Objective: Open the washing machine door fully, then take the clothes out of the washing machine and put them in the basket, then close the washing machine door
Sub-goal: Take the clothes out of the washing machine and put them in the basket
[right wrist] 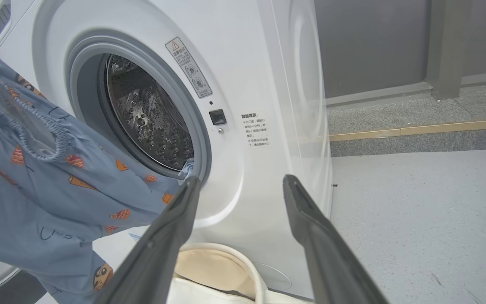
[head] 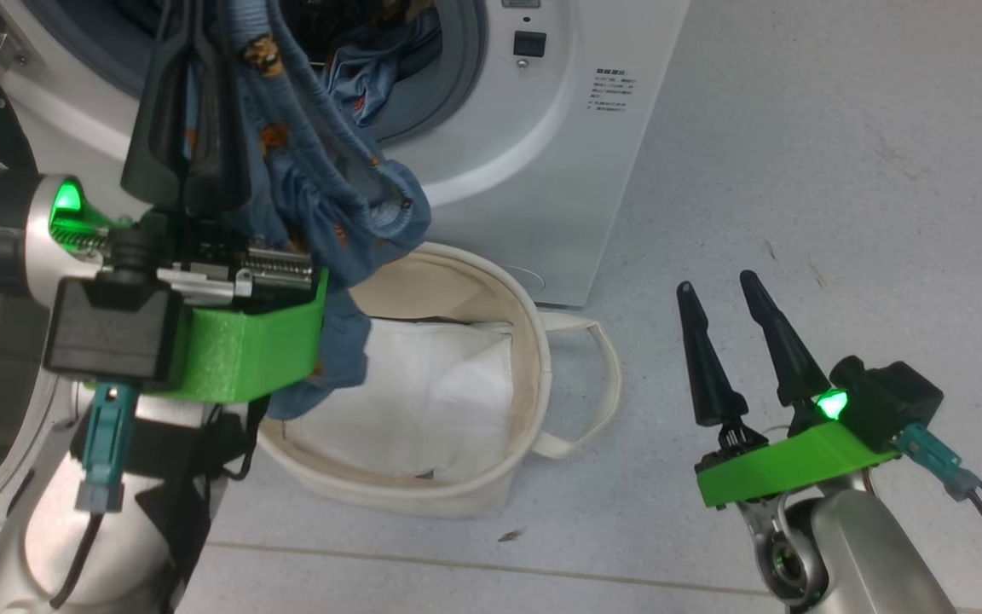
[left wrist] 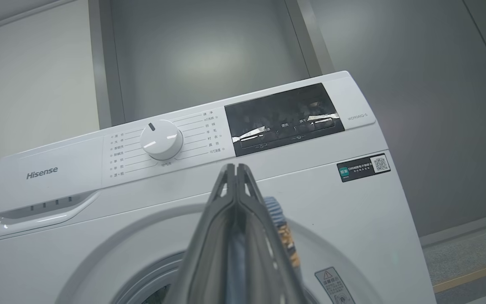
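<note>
Above the left rim of the basket (head: 534, 341), the left gripper (left wrist: 237, 168) was clamped on blue clothes (head: 329, 205) whose tail reached back into the washing machine (head: 559, 170); it could snag on the gasket (right wrist: 203, 143) or drop outside the basket. The right gripper (head: 717, 284) hung empty, fingers apart.

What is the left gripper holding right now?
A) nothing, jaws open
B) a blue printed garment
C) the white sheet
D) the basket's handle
B: the left gripper is shut on the blue printed garment, which hangs from its fingers above the basket.
</note>
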{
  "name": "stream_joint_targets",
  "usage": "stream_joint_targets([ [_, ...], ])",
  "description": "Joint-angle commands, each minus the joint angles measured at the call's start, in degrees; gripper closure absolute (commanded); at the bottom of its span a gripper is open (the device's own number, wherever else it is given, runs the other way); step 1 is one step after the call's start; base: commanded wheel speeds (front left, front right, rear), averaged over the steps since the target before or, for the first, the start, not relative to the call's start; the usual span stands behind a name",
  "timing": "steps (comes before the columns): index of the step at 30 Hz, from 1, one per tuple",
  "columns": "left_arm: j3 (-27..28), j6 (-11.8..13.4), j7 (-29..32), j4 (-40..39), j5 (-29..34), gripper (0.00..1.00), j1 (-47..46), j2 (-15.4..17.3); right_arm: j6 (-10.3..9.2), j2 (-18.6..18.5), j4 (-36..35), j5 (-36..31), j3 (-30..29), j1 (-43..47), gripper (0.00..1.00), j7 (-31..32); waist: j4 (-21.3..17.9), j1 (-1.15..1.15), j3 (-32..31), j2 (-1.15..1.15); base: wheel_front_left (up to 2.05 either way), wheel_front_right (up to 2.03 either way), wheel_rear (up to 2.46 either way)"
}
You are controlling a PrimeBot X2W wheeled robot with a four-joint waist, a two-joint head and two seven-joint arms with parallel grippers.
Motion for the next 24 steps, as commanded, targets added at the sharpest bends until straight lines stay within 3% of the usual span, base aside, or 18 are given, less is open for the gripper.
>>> stream_joint_targets([
  [1,2.0,0.19,-0.2,-2.26,0.17,1.0,-0.97,1.97,0.03,0.28,-1.6,0.32,1.33,0.05,0.0,-0.7,-0.05,0.01,-0.03,-0.01,0.0,0.0,0.0],
  [11,0.35,-0.1,-0.2,2.44,-0.47,1.0,2.56,1.28,0.03,0.28,-1.43,0.38,1.18,0.01,0.0,-0.7,-0.39,0.01,0.48,-0.01,0.0,0.0,0.0],
  [24,-2.97,-2.68,-0.2,19.33,-1.69,1.0,4.06,-1.9,0.03,0.28,-2.43,0.07,1.32,-1.65,0.0,-0.7,-0.91,0.01,6.43,-0.01,0.0,0.0,0.0],
])
